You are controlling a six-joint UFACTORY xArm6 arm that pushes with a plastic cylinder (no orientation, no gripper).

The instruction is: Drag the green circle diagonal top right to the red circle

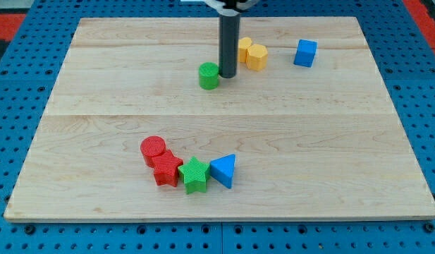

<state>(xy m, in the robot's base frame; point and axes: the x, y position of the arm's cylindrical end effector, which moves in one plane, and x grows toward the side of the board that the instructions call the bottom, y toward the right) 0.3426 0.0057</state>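
The green circle is a short green cylinder on the wooden board, in the upper middle of the view. My tip rests on the board just to the right of the green circle, touching or nearly touching its side. The red circle is a short red cylinder at the lower left of centre, well below and to the left of the green circle.
A red star, a green star and a blue triangle lie in a row right of the red circle. Two yellow blocks sit just right of my rod. A blue cube stands at the upper right.
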